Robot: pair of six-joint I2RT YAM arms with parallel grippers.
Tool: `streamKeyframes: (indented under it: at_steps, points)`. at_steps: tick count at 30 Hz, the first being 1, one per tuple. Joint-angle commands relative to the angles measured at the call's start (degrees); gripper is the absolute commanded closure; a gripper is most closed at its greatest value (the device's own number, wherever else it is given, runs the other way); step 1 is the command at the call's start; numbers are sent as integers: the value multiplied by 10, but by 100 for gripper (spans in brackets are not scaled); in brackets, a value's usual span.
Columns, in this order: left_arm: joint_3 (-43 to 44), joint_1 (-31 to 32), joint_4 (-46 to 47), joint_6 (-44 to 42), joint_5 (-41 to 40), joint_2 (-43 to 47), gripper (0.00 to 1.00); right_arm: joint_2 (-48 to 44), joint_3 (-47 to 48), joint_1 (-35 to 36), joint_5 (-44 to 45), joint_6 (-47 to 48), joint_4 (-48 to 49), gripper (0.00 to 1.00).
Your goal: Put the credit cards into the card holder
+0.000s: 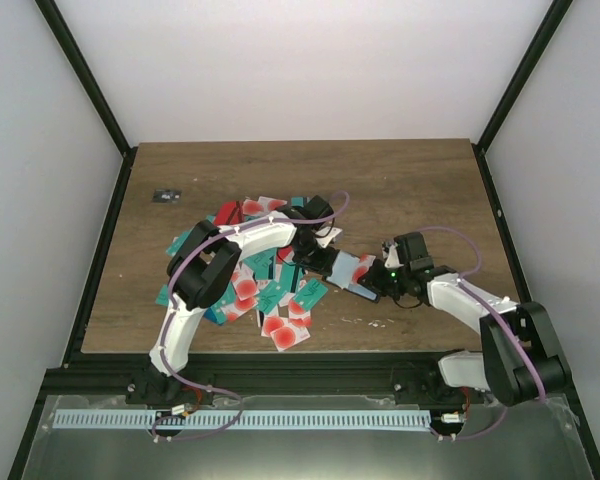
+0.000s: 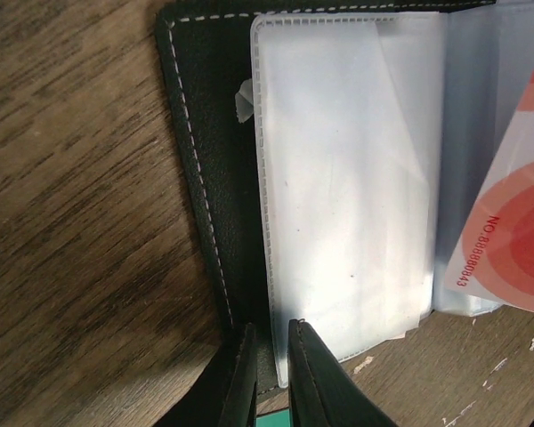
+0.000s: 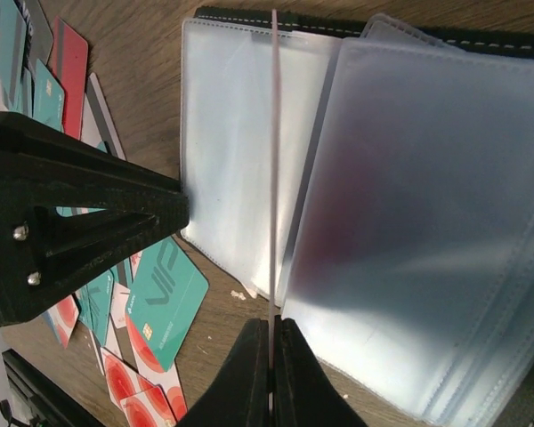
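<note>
Around: loose credit cards point(image 1: 270, 300) heaped beside the card holder point(image 2: 205, 178).
Card holder: open on the table point(image 1: 420, 190), clear sleeves point(image 2: 338, 178) fanned.
Left gripper point(image 2: 271, 374): pinches the holder's edge.
Right gripper point(image 3: 273, 374): clamped on a card point(image 3: 273, 133) standing between the sleeves.

You're in a robot test cell, not a home. Plain white panels point(image 1: 280, 60) in black frame struts point(image 1: 88, 80) box in the wood-grain counter point(image 1: 420, 190) beyond and either side of your left tool point(image 1: 330, 262) and right tool point(image 1: 372, 288). Behind both, arm bases point(image 1: 160, 385) are bolted by a slotted rail point(image 1: 280, 419).
</note>
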State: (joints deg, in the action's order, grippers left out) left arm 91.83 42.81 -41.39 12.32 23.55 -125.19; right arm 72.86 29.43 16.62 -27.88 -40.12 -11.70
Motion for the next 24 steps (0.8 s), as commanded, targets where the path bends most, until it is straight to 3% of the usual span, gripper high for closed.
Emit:
streamKeyframes:
  at_steps: [1, 24]
  points:
    - [-12, 0, -1, -3, -40, -26, 87, 15, 6, -7, 4, -10, 24, 99]
    - [-40, 2, 8, 7, -26, -20, 88, 85, -41, -9, -104, -69, 155, 99]
